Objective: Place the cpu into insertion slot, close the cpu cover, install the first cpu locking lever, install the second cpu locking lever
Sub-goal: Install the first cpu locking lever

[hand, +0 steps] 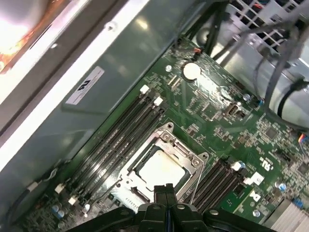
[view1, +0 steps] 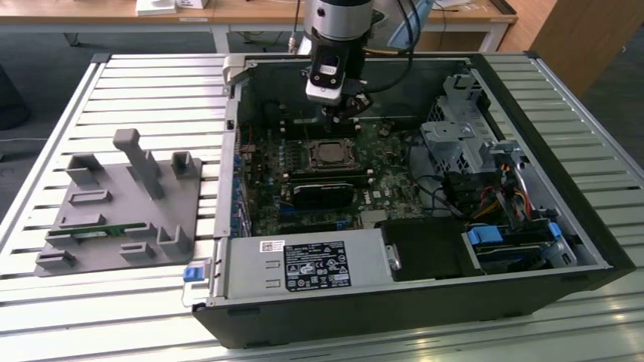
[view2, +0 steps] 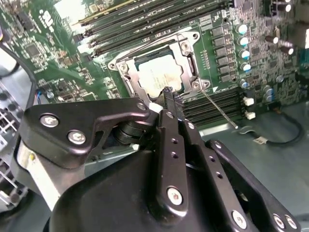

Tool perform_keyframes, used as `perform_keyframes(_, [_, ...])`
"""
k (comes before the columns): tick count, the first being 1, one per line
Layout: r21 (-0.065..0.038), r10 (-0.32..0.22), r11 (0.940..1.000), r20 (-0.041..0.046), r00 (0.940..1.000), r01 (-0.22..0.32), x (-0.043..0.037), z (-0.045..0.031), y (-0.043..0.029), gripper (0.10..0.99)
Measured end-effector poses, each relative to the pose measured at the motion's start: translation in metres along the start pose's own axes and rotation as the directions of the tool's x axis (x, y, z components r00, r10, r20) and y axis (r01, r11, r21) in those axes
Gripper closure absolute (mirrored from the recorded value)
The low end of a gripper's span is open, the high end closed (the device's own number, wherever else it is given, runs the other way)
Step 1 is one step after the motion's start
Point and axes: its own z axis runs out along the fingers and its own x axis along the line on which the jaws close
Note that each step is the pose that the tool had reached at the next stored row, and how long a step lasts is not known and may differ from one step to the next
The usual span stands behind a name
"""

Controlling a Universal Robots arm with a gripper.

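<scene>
Pale silvery cpu [hand: 160,169] lies seated; cpu cover [hand: 166,140] frames it.

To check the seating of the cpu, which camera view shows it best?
The second wrist view: the cpu is near, its pale face plain inside the cpu cover. The first wrist view has one edge behind the jaws; the exterior view shows it small.
</scene>
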Motion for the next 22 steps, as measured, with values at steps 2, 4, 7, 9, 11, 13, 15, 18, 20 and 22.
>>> perform_keyframes(2, [0.0, -0.028, 0.9996, -0.0009, 0.9996, 0.028, 0.0, 0.0, 0.0, 0.98])
perform_keyframes(4, [0.0, -0.056, 0.9984, -0.0018, 0.9984, 0.056, 0.0, 0.0, 0.0, 0.98])
perform_keyframes(7, [0.0, -0.104, 0.9946, -0.0033, 0.9946, 0.104, 0.0, 0.0, 0.0, 0.98])
perform_keyframes(9, [0.0, -0.134, 0.991, -0.0043, 0.991, 0.134, 0.0, 0.0, 0.0, 0.98])
perform_keyframes(11, [0.0, -0.163, 0.9866, -0.0052, 0.9866, 0.163, 0.0, 0.0, 0.0, 0.98])
perform_keyframes(13, [0.0, -0.19, 0.9818, -0.0061, 0.9817, 0.19, 0.0, 0.0, 0.0, 0.98])
perform_keyframes(15, [0.0, -0.216, 0.9764, -0.0069, 0.9764, 0.216, -0.0001, 0.0, -0.0001, 0.98])
perform_keyframes(18, [-0.001, -0.253, 0.9676, -0.0081, 0.9675, 0.253, -0.0002, 0.0, -0.0002, 0.98])
perform_keyframes(20, [-0.001, -0.275, 0.9613, -0.0088, 0.9613, 0.275, -0.0003, 0.0, -0.0003, 0.98])
perform_keyframes(22, [-0.001, -0.298, 0.9545, -0.0095, 0.9544, 0.298, -0.0004, 0.0, -0.0005, 0.98])
